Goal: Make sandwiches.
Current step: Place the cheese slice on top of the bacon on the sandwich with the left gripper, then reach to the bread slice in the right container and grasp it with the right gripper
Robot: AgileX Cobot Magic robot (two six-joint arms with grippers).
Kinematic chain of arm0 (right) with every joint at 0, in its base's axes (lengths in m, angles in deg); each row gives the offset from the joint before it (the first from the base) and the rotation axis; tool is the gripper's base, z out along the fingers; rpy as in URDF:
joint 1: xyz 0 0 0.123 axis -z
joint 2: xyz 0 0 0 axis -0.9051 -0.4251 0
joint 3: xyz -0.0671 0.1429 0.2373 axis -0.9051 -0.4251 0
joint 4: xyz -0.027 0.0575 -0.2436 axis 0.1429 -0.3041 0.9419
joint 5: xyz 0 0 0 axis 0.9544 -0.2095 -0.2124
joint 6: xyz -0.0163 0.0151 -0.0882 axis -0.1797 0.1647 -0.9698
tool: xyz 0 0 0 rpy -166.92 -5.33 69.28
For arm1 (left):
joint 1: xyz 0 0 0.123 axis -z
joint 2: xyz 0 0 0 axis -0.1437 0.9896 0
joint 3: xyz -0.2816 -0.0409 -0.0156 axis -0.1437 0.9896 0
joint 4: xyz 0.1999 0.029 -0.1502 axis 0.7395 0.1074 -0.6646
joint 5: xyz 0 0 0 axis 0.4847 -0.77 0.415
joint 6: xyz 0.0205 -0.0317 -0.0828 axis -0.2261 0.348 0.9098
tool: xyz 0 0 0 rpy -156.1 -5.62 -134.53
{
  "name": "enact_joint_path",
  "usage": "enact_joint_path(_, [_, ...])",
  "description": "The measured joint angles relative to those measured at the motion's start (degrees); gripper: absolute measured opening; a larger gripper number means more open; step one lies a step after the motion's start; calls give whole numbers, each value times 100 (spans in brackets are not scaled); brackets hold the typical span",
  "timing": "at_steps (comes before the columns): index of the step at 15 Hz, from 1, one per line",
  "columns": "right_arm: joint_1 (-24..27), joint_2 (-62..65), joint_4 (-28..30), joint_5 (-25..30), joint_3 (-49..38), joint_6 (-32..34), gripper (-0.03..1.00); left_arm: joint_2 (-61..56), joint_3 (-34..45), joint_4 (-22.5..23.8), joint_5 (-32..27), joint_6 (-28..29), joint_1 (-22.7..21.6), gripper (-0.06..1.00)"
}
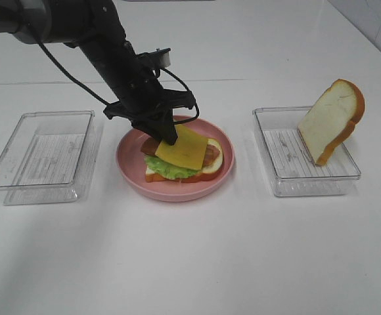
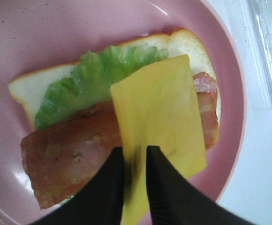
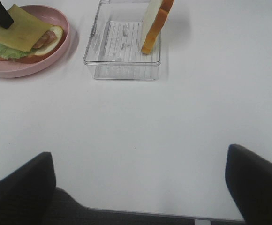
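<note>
A partly built sandwich lies on the pink plate [image 1: 177,191]: a bread slice [image 1: 215,166], green lettuce [image 1: 171,168] and bacon [image 1: 211,155]. My left gripper [image 1: 169,136] is shut on the edge of the yellow cheese square [image 1: 185,147], which rests tilted across the bacon. The left wrist view shows the fingertips [image 2: 111,178] pinching the cheese [image 2: 164,108] over the bacon [image 2: 65,154] and lettuce [image 2: 89,79]. A second bread slice [image 1: 330,121] leans upright in the right clear tray [image 1: 309,178]. My right gripper [image 3: 140,187] is open and empty, high over bare table, out of the exterior view.
An empty clear tray [image 1: 43,157] stands left of the plate. The right tray [image 3: 122,68] holds only the leaning bread slice [image 3: 154,23]. The left arm reaches in from the top left over the plate. The white table extends all around.
</note>
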Motion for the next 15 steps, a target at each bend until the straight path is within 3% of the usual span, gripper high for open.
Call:
enact_joint_path(1, [0, 0, 0, 0, 0, 0, 94, 0, 0, 0, 0, 0, 0, 24])
enact_joint_path(4, [0, 0, 0, 0, 0, 0, 94, -103, -29, 63, -17, 17, 0, 77])
enact_joint_path(6, [0, 0, 0, 0, 0, 0, 94, -355, -206, 321, -241, 74, 0, 96])
enact_joint_path(9, [0, 0, 0, 0, 0, 0, 94, -636, -733, 1054, -1123, 470, 0, 99])
enact_joint_path(12, [0, 0, 0, 0, 0, 0, 94, -865, -968, 1736, -1272, 579, -109, 99])
enact_joint_path(14, [0, 0, 0, 0, 0, 0, 94, -968, -968, 1782, -1272, 579, -458, 99])
enact_joint_path(15, [0, 0, 0, 0, 0, 0, 94, -1094, -968, 1994, -1272, 579, -1117, 99])
